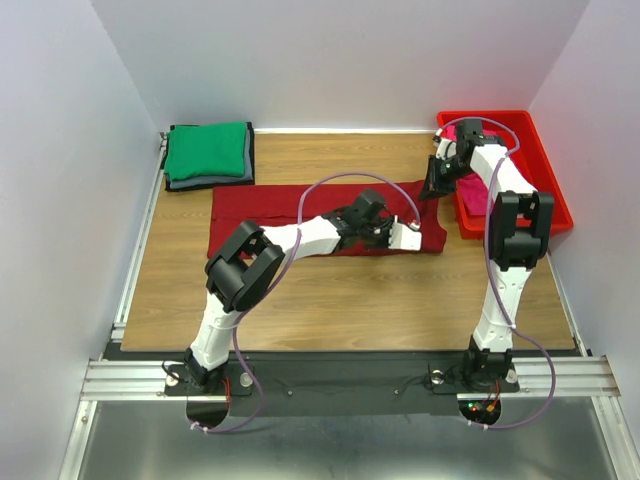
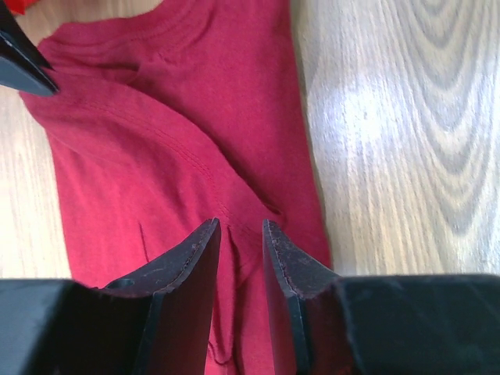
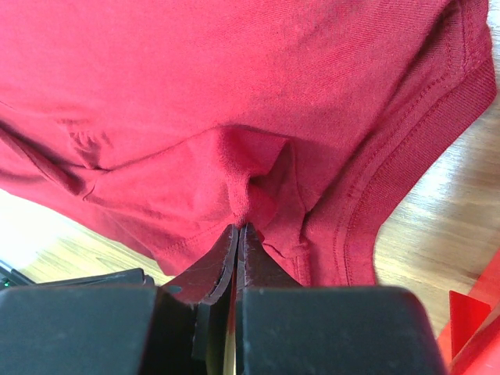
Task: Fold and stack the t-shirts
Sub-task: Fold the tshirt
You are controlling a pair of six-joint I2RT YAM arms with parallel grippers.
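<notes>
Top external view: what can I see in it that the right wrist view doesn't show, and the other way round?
Only the top external view: the green t-shirt folded on the dark grey t-shirt at the back left, the pink t-shirt in the red tray, and the left gripper over the maroon t-shirt.
Only the right wrist view: the right gripper shut on a small fold of maroon cloth, stitched hems up close.
Both: the maroon t-shirt, the wooden table, some red tray.
</notes>
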